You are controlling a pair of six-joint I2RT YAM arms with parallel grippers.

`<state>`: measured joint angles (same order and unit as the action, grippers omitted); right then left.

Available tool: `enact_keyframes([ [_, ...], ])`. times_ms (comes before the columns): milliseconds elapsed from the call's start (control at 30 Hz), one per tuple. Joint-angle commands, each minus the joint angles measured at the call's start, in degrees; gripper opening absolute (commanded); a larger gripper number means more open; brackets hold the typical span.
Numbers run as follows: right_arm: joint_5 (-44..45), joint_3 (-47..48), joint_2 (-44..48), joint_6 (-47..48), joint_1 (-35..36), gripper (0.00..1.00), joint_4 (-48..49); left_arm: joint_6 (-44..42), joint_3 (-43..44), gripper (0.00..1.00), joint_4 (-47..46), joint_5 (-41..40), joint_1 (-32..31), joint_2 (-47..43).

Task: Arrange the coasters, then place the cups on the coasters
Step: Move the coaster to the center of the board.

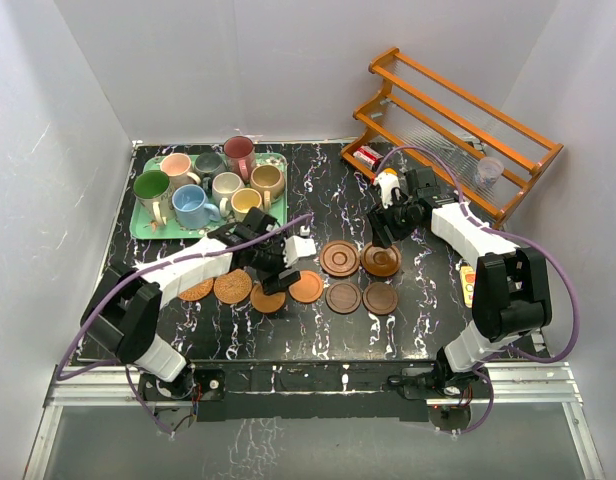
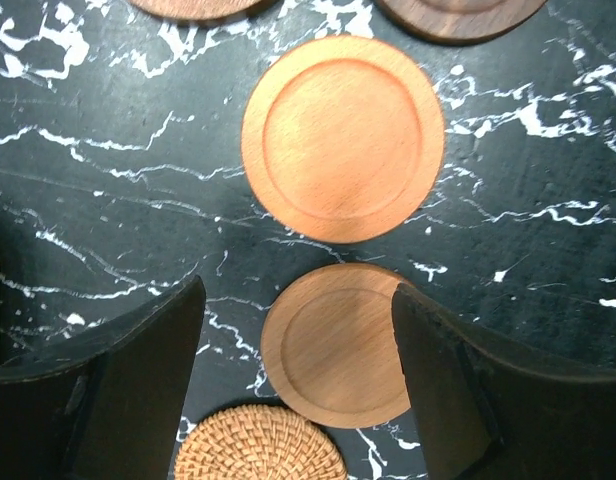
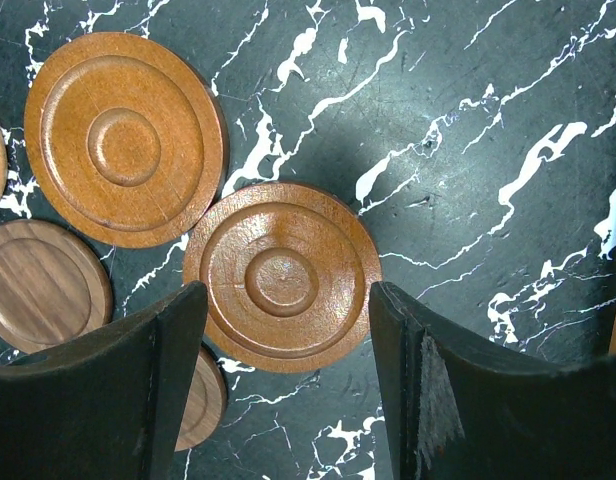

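Observation:
Eight cups [image 1: 193,205] stand together on a green tray [image 1: 138,232] at the back left. The coasters lie mid-table: light tan ones [image 1: 232,287] on the left, dark brown ones [image 1: 343,297] on the right. My left gripper [image 1: 280,275] is open low over the tan group. Its jaws straddle a light wood coaster [image 2: 333,345] lying flat, with another [image 2: 343,138] beyond and a woven one [image 2: 260,445] nearer. My right gripper [image 1: 380,232] is open above a ringed brown coaster [image 3: 281,275]. A second ringed one [image 3: 123,137] lies to its left.
An orange wooden rack [image 1: 458,110] stands at the back right with a small clear glass cup [image 1: 490,170] on it. An orange-yellow item [image 1: 388,185] and a red-white item [image 1: 366,157] sit near its foot. An orange card [image 1: 468,285] lies by the right arm.

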<state>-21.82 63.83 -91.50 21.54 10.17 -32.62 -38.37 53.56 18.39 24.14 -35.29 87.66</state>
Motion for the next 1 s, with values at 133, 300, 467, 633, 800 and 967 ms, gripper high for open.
enact_keyframes([
  [133,0.0,0.2,0.3,0.7,0.1,0.64,1.2,1.2,-2.7,0.76,3.4,-21.1,1.4,-8.1],
  [300,-0.2,0.3,0.2,0.7,0.1,0.64,1.0,0.1,-5.5,0.76,4.9,-24.7,6.9,-13.3],
  [467,-0.3,0.4,-0.2,0.8,0.1,0.64,0.8,-4.2,-10.3,0.77,2.1,-28.0,7.8,-14.3],
  [633,-0.2,0.4,-0.3,0.8,0.0,0.64,0.7,-6.7,-13.3,0.77,-2.5,-29.8,7.8,-12.4],
  [800,-0.1,0.4,-0.3,0.8,0.1,0.64,0.6,-6.9,-13.8,0.78,-5.1,-30.0,7.8,-9.8],
  [967,0.3,0.4,-0.3,1.0,0.1,0.65,0.6,-7.5,-13.5,0.78,-7.3,-28.3,7.8,-6.8],
])
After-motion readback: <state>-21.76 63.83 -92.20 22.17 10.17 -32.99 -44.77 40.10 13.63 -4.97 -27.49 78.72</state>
